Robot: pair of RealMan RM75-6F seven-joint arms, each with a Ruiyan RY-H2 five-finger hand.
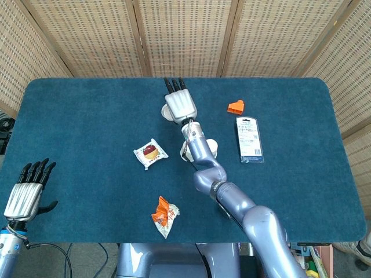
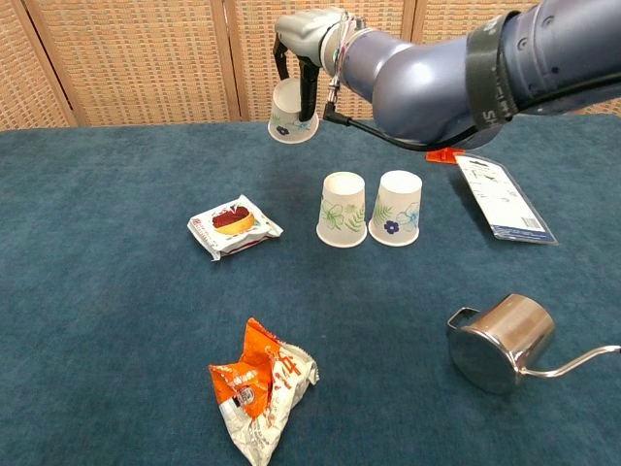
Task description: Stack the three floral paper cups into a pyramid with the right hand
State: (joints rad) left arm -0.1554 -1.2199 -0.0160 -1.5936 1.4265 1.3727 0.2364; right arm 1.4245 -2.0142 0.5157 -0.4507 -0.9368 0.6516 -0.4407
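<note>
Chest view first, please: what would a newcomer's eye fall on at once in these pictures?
The right hand holds a floral cup upside down in the air, behind and left of two cups that stand inverted side by side on the blue table. Nearer the camera lie a wrapped pastry, a crumpled orange wrapper and a steel pitcher at right.

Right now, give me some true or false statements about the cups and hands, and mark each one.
1. The right hand holds a floral cup off the table. True.
2. Two upside-down cups stand side by side on the blue cloth. True.
3. The lifted cup already sits on top of the other two. False: it hangs in the air, behind and to their left.
4. The left hand holds the snack packet. False: it is empty, fingers apart, at the table's edge.
5. The metal pitcher stands between the two cups. False: it is nearer the camera, to their right.
</note>
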